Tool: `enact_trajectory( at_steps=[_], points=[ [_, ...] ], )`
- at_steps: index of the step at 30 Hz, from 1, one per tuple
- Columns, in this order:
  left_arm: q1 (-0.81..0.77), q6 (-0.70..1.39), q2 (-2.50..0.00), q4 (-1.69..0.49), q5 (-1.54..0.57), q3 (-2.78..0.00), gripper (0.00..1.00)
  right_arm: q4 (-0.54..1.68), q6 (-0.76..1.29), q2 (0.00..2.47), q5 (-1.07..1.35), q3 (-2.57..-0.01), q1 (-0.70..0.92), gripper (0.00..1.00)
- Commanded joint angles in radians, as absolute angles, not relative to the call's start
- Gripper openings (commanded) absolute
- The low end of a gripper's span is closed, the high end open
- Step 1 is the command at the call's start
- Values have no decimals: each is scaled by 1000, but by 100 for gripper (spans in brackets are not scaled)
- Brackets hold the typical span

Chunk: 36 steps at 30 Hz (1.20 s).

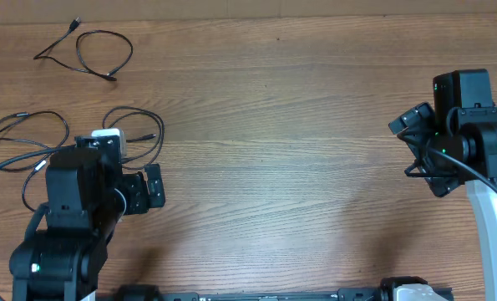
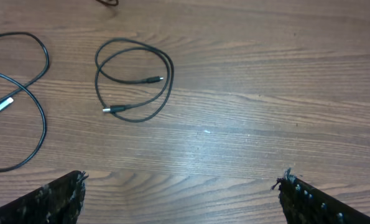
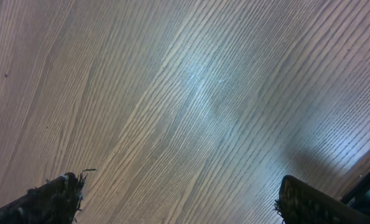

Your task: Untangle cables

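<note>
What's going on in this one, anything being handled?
Nothing is held. The left tool and right tool both hover open over bare wood. Three cables lie separated on the table's left side: a far cable by the corner, a looped cable ahead of the left tool, and a third cable beside it.

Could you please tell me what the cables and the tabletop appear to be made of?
The cables: likely matte black rubber or plastic sheathing, bending in loose loops; plug tips glint like metal. The tabletop: wood or wood-look laminate, brown grain lines with a soft sheen.
</note>
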State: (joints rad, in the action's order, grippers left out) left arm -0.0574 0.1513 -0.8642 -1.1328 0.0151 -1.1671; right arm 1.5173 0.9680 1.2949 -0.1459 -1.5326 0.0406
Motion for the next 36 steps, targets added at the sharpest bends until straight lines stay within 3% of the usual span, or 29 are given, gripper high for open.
enact_trajectory(
  at_steps=[1,36],
  points=[
    [-59,161,-886,-1133,17,-1160,100,1513,967,1287,-156,-1555,37,100],
    [-59,161,-1316,-1129,17,-1160,99,1527,959,1280,-253,-1536,39,100]
  ],
)
